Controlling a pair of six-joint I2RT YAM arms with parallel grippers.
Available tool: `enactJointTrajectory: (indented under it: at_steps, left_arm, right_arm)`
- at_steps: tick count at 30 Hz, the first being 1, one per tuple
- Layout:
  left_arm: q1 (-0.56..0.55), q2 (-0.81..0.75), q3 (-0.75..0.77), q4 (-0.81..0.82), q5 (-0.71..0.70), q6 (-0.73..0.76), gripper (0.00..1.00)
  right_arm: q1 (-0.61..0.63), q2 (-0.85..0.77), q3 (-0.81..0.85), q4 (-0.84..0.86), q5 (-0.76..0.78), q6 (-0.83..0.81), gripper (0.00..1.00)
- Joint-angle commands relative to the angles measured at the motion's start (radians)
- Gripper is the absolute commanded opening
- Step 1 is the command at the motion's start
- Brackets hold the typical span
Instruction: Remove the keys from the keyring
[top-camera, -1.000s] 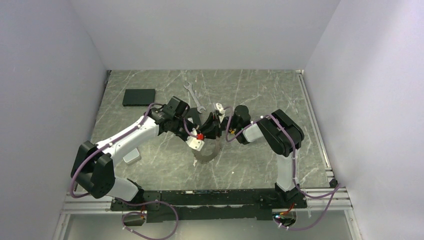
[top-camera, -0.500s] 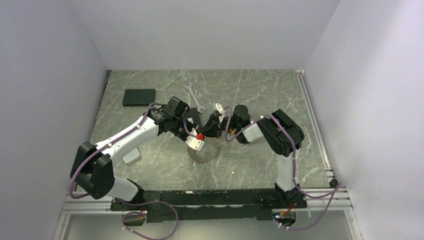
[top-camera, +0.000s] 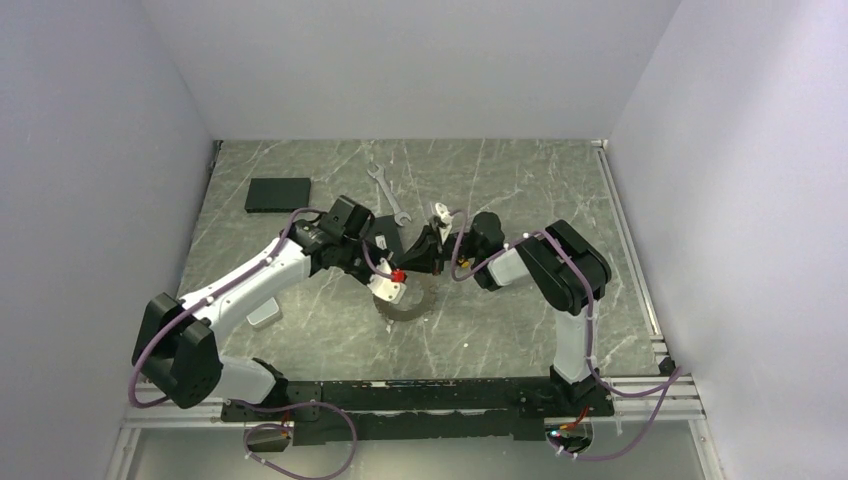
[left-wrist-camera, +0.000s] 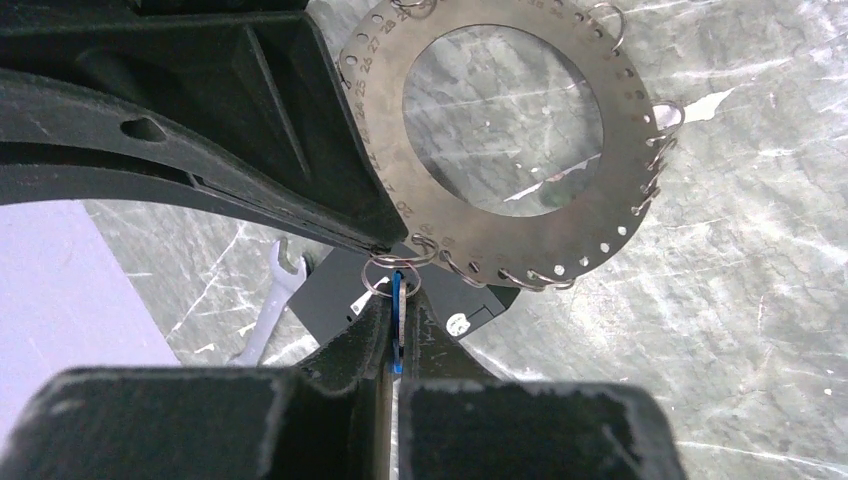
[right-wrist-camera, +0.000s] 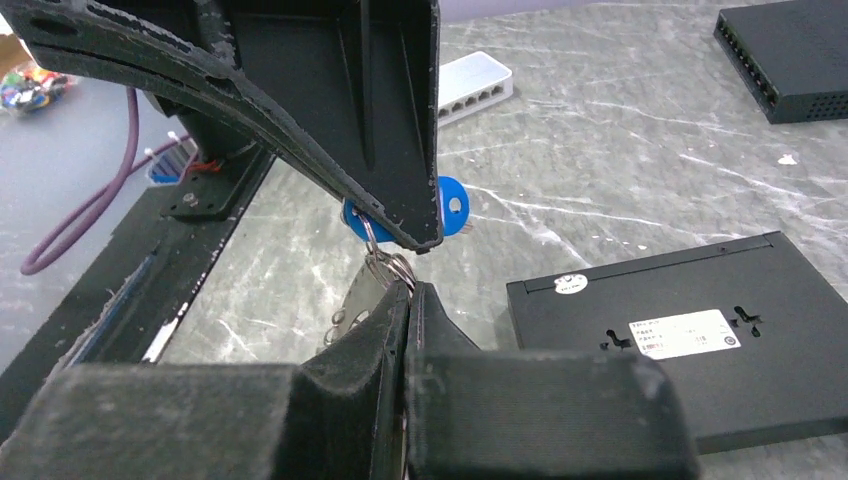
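**Two hands meet at one small ring, between the keyring and a blue key**

The left hand is closed fully on the thin blade of the blue key. The right hand is closed on the small split ring that joins the key to the keyring. The keyring hangs between the arms over the desk; I cannot tell whether its lower edge touches. It looks like a stiff, smooth metal plate. The key is light and rigid. The split ring is probably springy wire, so the key likely must be turned along the coil, not pulled.
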Motion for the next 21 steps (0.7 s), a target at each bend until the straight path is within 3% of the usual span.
enactJointTrajectory:
  at_steps: [1, 11, 17, 21]
  left_arm:
    - [0.000, -0.047, -0.011, 0.010, -0.006, -0.026, 0.00]
    - [-0.009, -0.072, -0.082, 0.044, -0.014, -0.023, 0.00]
    - [-0.025, -0.074, -0.115, 0.078, -0.035, -0.014, 0.00]
    - [-0.050, -0.075, -0.119, 0.056, -0.053, -0.024, 0.11]
  right_arm:
    - [-0.014, 0.013, -0.011, 0.186, 0.036, 0.152, 0.00]
    - [-0.017, 0.071, -0.004, 0.375, 0.101, 0.402, 0.00]
    - [-0.017, 0.087, -0.007, 0.398, 0.120, 0.435, 0.00]
    - [-0.017, 0.076, -0.010, 0.398, 0.126, 0.434, 0.00]
